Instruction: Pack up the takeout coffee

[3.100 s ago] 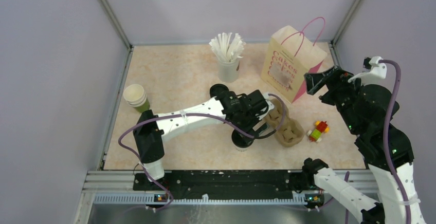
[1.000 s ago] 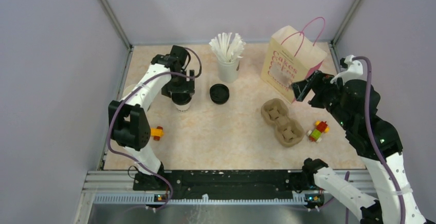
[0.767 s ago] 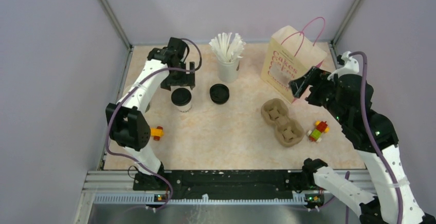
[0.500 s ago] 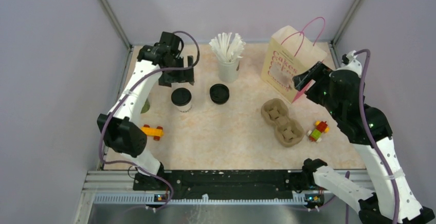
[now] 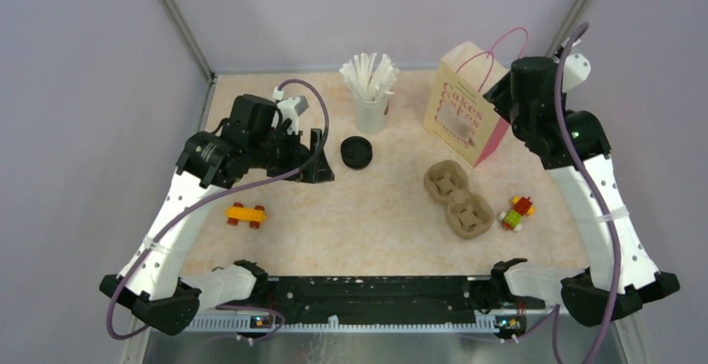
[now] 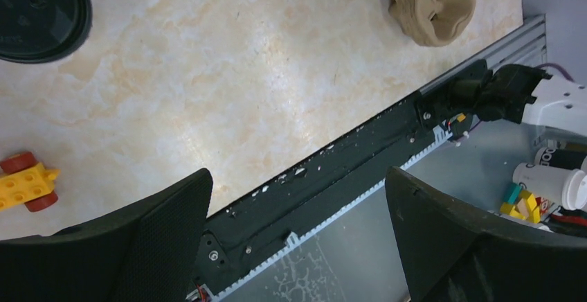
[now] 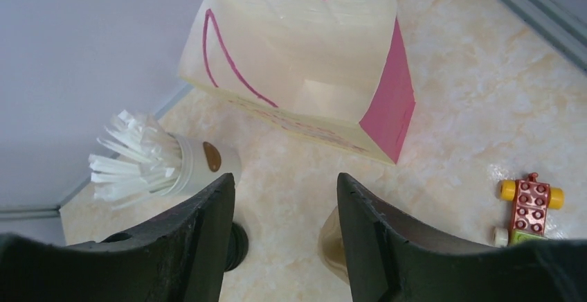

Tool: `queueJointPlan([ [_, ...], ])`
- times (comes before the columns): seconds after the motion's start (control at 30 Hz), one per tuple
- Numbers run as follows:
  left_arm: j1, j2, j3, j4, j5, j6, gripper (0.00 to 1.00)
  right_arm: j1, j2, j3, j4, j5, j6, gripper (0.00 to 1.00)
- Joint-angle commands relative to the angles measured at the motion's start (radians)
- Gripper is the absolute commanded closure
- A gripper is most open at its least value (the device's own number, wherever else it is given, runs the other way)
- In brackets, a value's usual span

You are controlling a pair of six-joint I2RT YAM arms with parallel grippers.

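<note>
Takeout coffee: black lid showing, on the table ahead of the left gripper, out past one finger, not touched. Left gripper: fingers spread wide, empty. Right gripper: fingers partly apart, empty, paper bag just ahead, mouth open.

Only legible txt: "Cakes" in pink script on the front of the cream paper bag with pink handles -- smaller pink lines below too blurred to read.
</note>
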Motion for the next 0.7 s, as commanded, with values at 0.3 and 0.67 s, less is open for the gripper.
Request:
queueJointPlan([
  [0.3,-0.039,-0.037,-0.059,-0.015,-0.077,0.016,0.01,-0.255,0.080,-0.063,0.086,-0.013,0.073,0.49],
  [0.67,-0.039,-0.020,-0.036,-0.005,-0.157,0.027,0.01,-0.416,0.151,-0.110,0.209,-0.231,0.014,0.50],
])
